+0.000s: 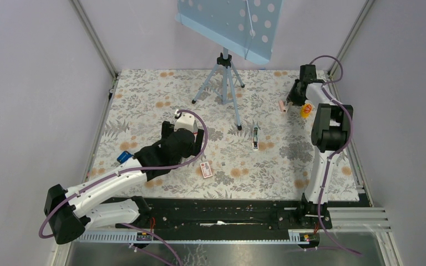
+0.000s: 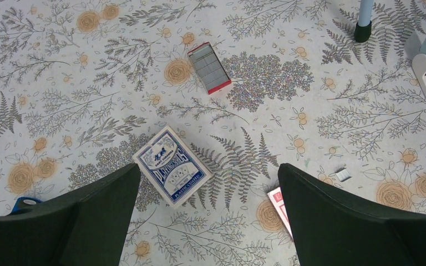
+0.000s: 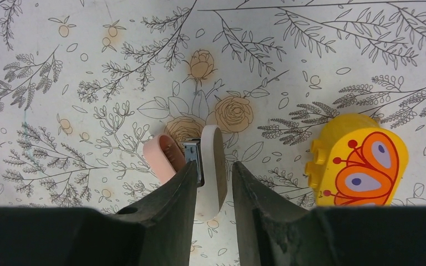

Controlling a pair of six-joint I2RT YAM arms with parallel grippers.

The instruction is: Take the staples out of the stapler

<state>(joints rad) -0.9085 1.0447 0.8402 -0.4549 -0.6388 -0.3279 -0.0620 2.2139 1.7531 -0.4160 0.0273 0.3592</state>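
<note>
The left gripper [image 2: 209,169] hangs with its jaws wide apart above a blue-and-white card box [image 2: 172,165] and holds nothing. Far to the right, the stapler [image 3: 209,145] lies folded open on the table [image 1: 144,100], pink part left, white part right. The right gripper [image 3: 213,166] has 1 finger on each side of the white part. Whether it squeezes, I cannot tell.

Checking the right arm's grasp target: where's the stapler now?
Far right of the mat in the top view, the stapler sits between the jaws of the right gripper. The wrist view shows a yellow block just to its right.
</note>
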